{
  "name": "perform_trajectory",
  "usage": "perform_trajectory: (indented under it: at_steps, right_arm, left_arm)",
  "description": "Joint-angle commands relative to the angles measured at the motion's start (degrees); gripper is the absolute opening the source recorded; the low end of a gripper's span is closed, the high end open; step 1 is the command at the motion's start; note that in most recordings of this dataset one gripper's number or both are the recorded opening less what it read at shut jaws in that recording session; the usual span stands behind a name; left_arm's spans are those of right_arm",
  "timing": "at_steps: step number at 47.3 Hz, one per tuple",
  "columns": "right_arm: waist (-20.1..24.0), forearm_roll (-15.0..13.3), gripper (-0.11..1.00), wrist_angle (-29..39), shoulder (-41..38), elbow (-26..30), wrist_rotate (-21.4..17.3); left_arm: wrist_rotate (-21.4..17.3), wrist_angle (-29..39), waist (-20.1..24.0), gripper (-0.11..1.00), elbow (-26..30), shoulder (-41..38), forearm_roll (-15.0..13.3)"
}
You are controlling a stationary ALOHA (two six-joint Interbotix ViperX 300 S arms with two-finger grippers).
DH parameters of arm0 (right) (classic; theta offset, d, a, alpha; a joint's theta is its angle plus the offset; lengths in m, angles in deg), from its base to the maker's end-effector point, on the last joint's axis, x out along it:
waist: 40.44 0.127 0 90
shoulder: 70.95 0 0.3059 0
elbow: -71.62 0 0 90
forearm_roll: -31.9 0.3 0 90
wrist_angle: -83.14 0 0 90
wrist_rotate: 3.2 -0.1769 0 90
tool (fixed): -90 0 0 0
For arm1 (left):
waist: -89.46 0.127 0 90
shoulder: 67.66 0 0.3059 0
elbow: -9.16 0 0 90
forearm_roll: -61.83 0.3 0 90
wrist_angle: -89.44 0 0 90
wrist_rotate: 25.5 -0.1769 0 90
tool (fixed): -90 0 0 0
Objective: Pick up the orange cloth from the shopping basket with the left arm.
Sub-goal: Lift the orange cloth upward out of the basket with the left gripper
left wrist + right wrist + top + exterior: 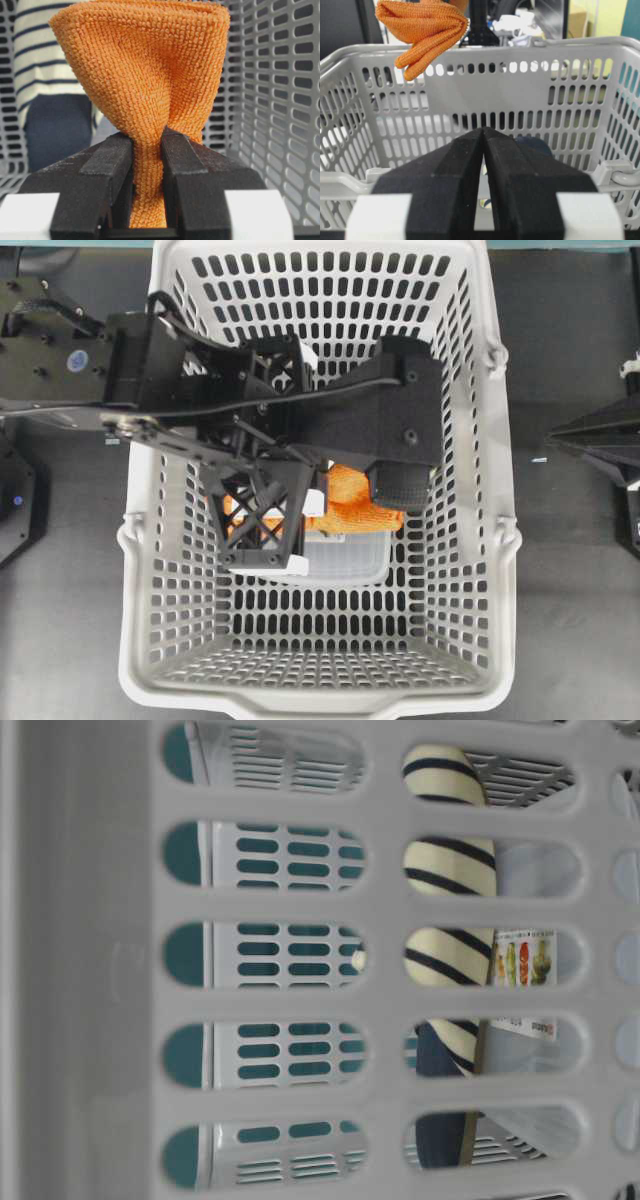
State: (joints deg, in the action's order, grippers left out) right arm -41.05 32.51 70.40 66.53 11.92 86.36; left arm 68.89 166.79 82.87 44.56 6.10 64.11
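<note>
The orange cloth is pinched between the fingers of my left gripper, which is shut on it, and it fans out beyond the tips. From overhead, the left arm reaches over the shopping basket with the left gripper holding the cloth near the basket's middle. In the right wrist view the cloth hangs above the basket's far rim. My right gripper is shut and empty outside the basket; from overhead it is at the right edge.
A navy-and-cream striped slipper lies in the basket behind the cloth and shows through the wall slots. A clear plastic packet with a printed label lies on the basket floor. Grey slotted walls stand close at the right.
</note>
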Motion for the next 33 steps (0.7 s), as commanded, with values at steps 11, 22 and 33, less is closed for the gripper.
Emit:
perform_trajectory:
  at_steps: [11,22,33]
  right_arm:
    - [-0.1,0.2,0.00,-0.2,-0.3,0.4,0.0]
    - [-0.1,0.2,0.00,-0.2,-0.2,0.4,0.0]
    - [-0.1,0.2,0.00,-0.2,-0.1,0.4,0.0]
  left_arm:
    - [0.0,-0.2,0.1,0.12,0.1,1.1,0.2]
    - [0.0,-0.2,0.1,0.12,-0.4,1.1,0.2]
    - [0.0,-0.2,0.3,0.12,-0.3,1.1,0.3]
